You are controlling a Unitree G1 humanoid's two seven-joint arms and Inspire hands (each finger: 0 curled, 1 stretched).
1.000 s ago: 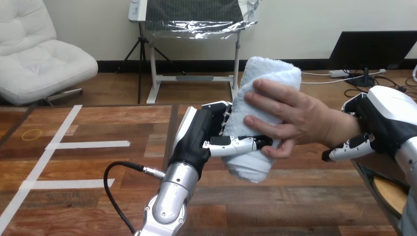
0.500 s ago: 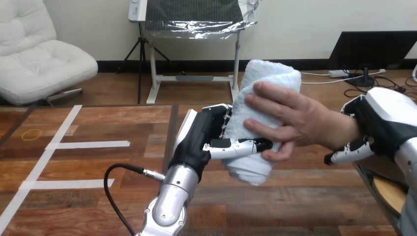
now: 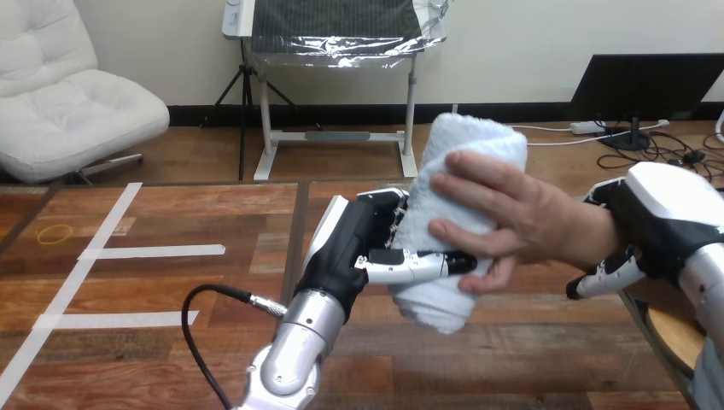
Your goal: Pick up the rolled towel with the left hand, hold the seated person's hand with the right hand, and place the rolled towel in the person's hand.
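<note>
Middle of the frame: the fluffy white rolled towel (image 3: 471,147) stands nearly upright in the air above the brown wooden table (image 3: 171,282), caught between two hands. The robot's black-and-white left hand (image 3: 346,248) is clamped on its lower half, thumb laid across the front, fingers tucked behind. The person's hand (image 3: 512,213), coming in from the right, wraps the towel's middle from the other side. Over at the right edge the right hand (image 3: 662,213) sits against the person's wrist. Gripping or only resting there, I cannot tell.

The danger now is the handover itself. If the left hand lets go before the person's grasp is firm, the roll could slide down and drop to the table. If it hangs on while the person draws away, the roll may pull loose and unwind. The wrist is hidden behind the right hand, most of the left hand's fingers behind the towel, and the right arm is cut off at the frame's edge.
</note>
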